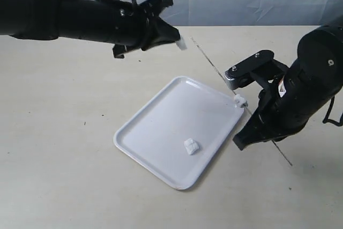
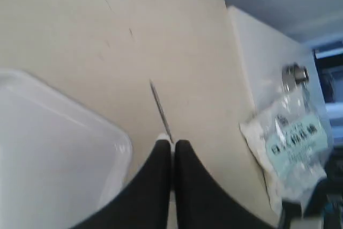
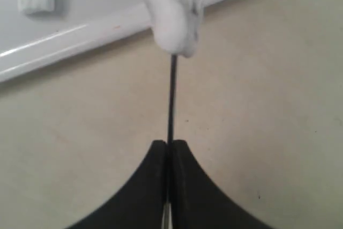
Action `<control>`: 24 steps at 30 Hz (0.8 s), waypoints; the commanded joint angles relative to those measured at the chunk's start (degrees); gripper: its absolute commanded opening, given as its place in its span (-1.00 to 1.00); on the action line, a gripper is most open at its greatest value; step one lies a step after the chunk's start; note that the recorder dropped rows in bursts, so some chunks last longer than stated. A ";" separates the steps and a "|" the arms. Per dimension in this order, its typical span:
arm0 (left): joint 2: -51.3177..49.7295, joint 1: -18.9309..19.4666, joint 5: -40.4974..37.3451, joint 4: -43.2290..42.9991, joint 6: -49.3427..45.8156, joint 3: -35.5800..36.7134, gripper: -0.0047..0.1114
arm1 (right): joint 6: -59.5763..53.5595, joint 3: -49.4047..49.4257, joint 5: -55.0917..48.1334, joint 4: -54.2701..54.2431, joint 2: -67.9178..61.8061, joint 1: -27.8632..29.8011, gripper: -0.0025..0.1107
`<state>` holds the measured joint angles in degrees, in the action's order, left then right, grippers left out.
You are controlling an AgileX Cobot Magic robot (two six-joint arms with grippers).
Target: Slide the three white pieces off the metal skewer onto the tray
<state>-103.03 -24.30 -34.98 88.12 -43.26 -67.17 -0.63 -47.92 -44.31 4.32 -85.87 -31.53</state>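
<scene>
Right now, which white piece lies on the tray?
The loose piece on the tray floor. The second piece is threaded on the skewer; the third piece is at the left gripper.

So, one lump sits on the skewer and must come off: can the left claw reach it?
Probably, but not yet: the left claw is shut on another lump; the skewer leading to the threaded lump looks bare.

Exterior camera looks down over the whole table point(image 1: 53, 159); 2 wrist cameras peer close past left gripper point(image 2: 172, 146) and right gripper point(image 3: 169, 146); all share tray point(image 1: 161, 127), skewer point(image 1: 209, 60).
</scene>
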 commanded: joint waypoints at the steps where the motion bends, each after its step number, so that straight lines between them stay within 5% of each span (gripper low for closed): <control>1: -1.58 -2.27 -7.44 -10.43 8.53 0.16 -0.92 | 2.81 0.20 3.38 1.76 0.50 0.12 -0.96; 11: -3.93 -3.30 -4.37 -12.94 10.60 0.16 -0.17 | 3.07 0.20 10.13 -0.20 0.50 0.12 -0.96; 24: -3.93 -3.30 -7.15 3.82 -3.69 0.16 -0.15 | -3.49 0.20 17.45 -15.48 -0.74 0.12 -0.96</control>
<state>-107.07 -27.43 -40.66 89.07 -44.48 -67.17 -1.05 -47.92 -29.18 -6.60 -86.38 -31.53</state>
